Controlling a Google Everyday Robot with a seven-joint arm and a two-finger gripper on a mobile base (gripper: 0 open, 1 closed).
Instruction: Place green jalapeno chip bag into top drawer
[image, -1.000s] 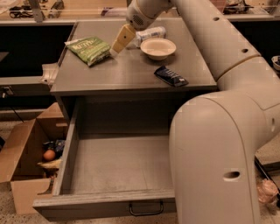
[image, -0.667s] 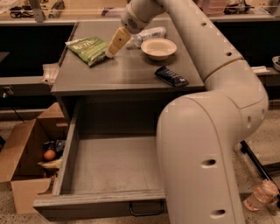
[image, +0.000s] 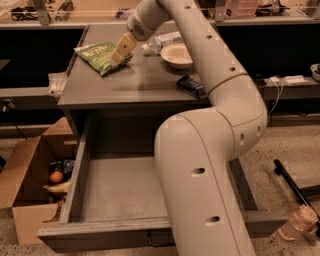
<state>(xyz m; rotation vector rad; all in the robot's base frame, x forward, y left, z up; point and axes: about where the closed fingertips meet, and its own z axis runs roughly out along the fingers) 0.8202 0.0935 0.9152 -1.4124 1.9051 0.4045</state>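
The green jalapeno chip bag (image: 101, 55) lies flat on the back left of the grey cabinet top (image: 135, 82). My gripper (image: 122, 49) reaches over from the right and sits at the bag's right edge, just above or touching it. The top drawer (image: 120, 195) is pulled wide open below the cabinet top, with a bare grey floor and a dark wire handle (image: 160, 242) at its front. My arm (image: 210, 150) hides the drawer's right part.
A white bowl (image: 176, 54) and a clear plastic item (image: 162, 41) sit at the back of the top. A dark blue wrapper (image: 191, 86) lies at its right edge. An open cardboard box (image: 30, 185) with items stands on the floor at left. A plastic bottle (image: 297, 223) lies at lower right.
My arm has swung left, and the gripper has come down to the chip bag's right edge. The bag, bowl and wrapper have not moved.
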